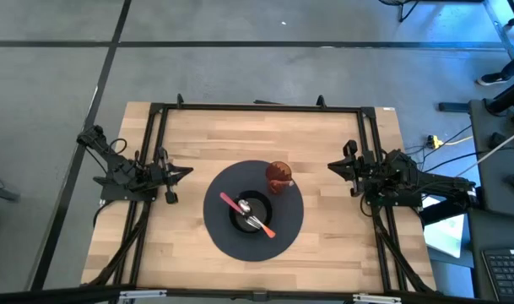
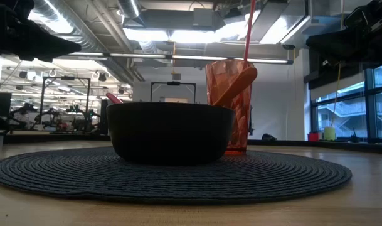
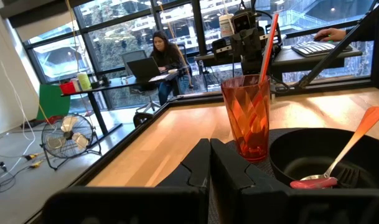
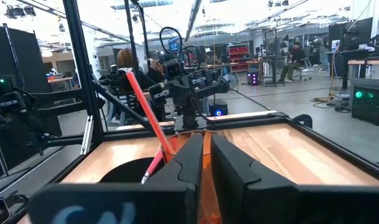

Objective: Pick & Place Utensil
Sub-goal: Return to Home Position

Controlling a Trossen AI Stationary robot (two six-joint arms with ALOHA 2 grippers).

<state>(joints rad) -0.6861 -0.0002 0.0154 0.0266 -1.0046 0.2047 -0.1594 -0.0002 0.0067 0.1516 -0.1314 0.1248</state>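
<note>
Black bowl [image 1: 250,214] on round mat [image 1: 219,241] holds orange spoon [image 1: 263,226] and pink fork [image 1: 231,203]; cup [image 1: 278,176] just beyond, far-right. Left claw [image 1: 187,172] and right claw [image 1: 331,166] at worktop [image 1: 341,253] sides, both with fingers together.

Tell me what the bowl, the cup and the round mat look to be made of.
The black bowl is matte and opaque, perhaps plastic or ceramic; the look leaves that open. The orange cup looks like translucent faceted plastic, with light passing through it. The round mat seems to be dark woven cord, ridged in concentric rings.
</note>
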